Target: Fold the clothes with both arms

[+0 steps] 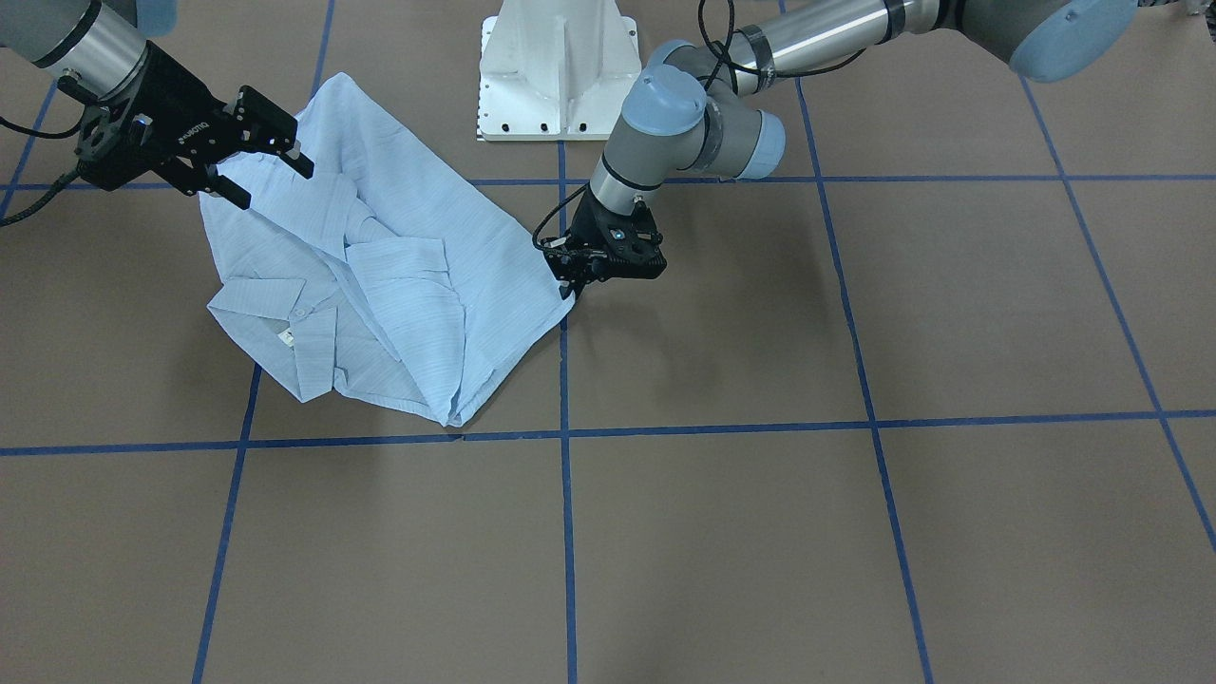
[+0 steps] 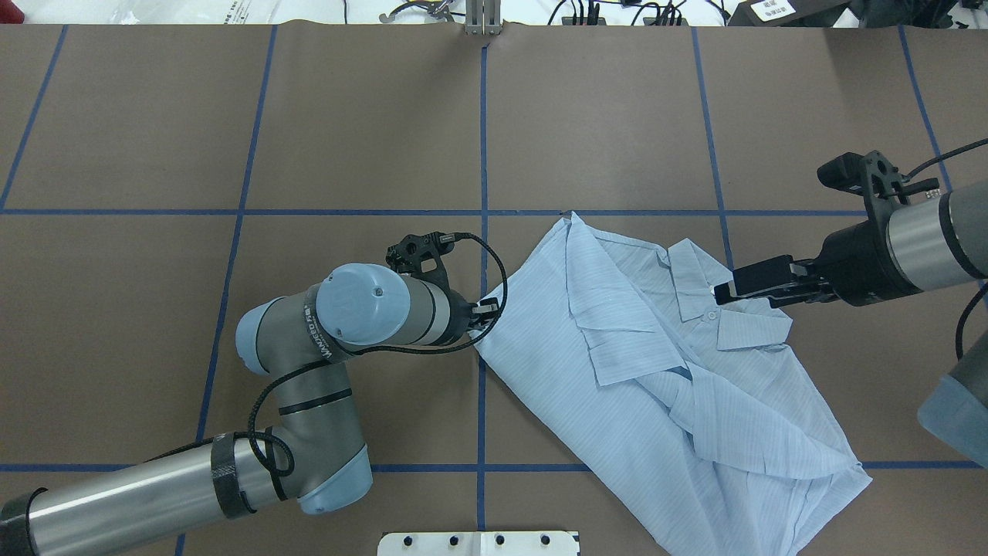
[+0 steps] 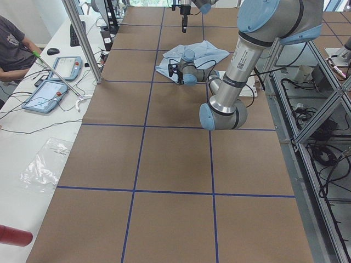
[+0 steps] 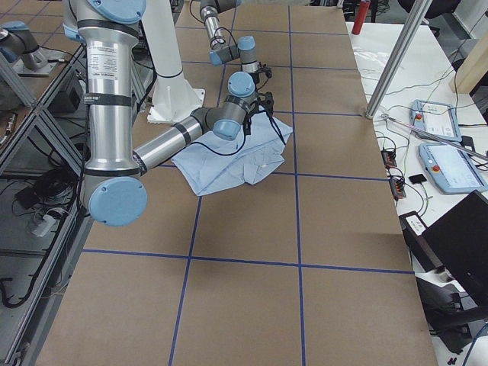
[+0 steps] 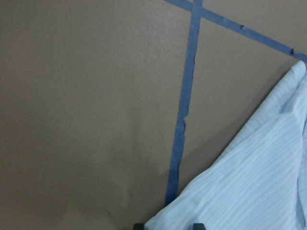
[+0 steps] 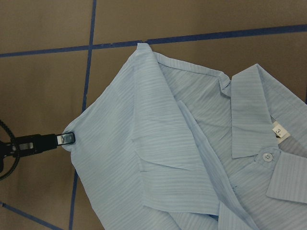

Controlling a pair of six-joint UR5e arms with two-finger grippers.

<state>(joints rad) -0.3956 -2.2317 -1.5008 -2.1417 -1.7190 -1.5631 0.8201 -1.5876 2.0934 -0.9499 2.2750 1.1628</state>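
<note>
**Overhead view, near to far.** The white pedestal base stands at 6 o'clock on the brown tabletop. A pale-blue striped shirt lies loosely folded toward 4 o'clock, with its collar at the far end. The left end effector has its fingers drawn narrow and pinches the shirt's edge at the garment's 9 o'clock. The right end effector has its fingers spread wide and hovers over the collar at the garment's 1 o'clock, holding nothing.
</note>
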